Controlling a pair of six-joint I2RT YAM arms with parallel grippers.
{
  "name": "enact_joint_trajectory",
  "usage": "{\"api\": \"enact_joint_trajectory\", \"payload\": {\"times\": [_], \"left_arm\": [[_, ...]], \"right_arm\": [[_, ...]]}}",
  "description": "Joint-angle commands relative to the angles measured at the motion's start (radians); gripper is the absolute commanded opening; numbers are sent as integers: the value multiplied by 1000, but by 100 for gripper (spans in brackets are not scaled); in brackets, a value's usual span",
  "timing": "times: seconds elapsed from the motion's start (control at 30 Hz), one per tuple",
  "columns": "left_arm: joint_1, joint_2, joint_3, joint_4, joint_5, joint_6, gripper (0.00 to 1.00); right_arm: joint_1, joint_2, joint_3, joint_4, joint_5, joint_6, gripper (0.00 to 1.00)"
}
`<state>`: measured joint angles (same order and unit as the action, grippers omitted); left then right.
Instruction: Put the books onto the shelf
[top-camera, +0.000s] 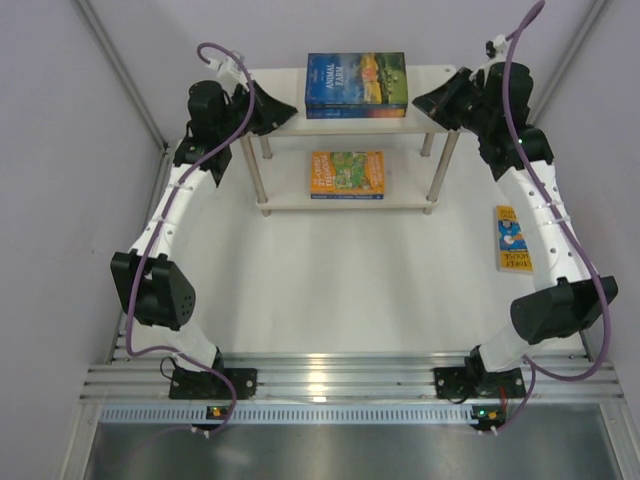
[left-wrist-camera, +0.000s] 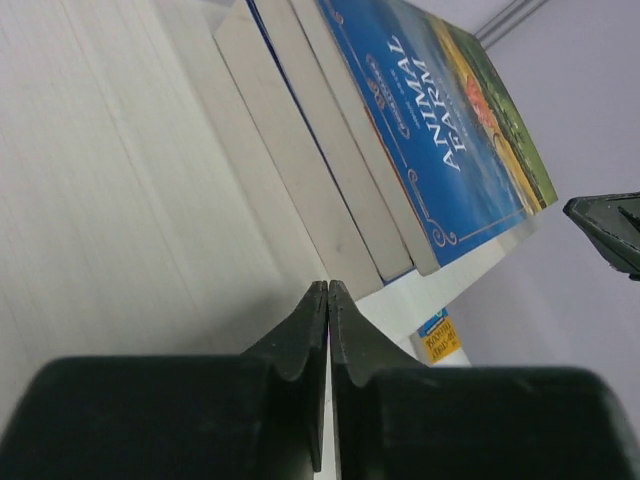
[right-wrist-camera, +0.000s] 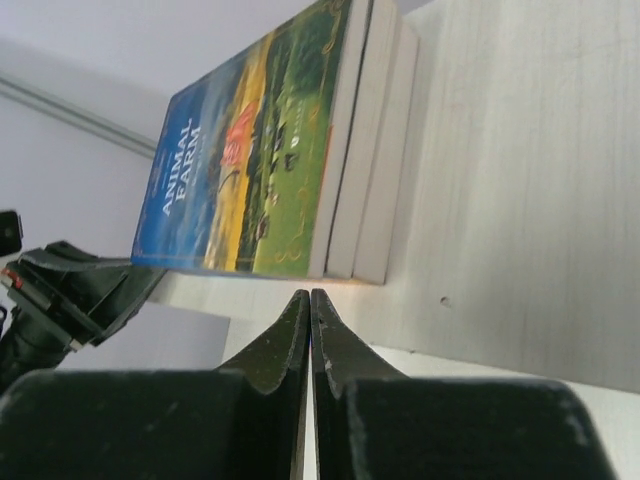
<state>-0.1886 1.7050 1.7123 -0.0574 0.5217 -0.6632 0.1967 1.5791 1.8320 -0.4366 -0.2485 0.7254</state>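
Up close, the books (left-wrist-camera: 440, 130) show a glossy printed cover over plain matt paper page edges. The shelf (left-wrist-camera: 120, 180) board looks like pale wood, fine straight grain, matt finish (one small dark speck shows in the right wrist view). Its legs (top-camera: 256, 175) are silver metal, smooth and shiny. Left pincer (left-wrist-camera: 328, 290) and right pincer (right-wrist-camera: 308, 298): black matt plastic, faintly scuffed. The desk (top-camera: 330, 280) is white, smooth, slightly sheened; the rail (top-camera: 340, 375) at its near edge is ribbed bright metal.

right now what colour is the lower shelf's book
The book is orange-yellow and green; top view.
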Motion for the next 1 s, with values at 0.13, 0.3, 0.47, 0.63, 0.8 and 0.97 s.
{"api": "enact_joint_trajectory", "payload": {"times": [0.13,0.3,0.47,0.63,0.8,0.97], "left_arm": [[5,-33,40,-73,86,25,0],[3,-13,63,-13,126,-16,0],[3,10,72,104,194,-94,0],[0,27,79,154,219,-154,0],[-2,35,84,157,228,-159,0],[-2,42,87,160,222,-159,0]], "right_arm": [[73,-70,-10,-34,0,-83,0],[76,-50,-19,-4,0,-61,0],[79,-39,-31,64,-15,-34,0],[78,-13,-23,96,-20,-15,0],[79,-2,-27,113,-14,-6,0],[78,12,-23,124,-8,0,0]]}}
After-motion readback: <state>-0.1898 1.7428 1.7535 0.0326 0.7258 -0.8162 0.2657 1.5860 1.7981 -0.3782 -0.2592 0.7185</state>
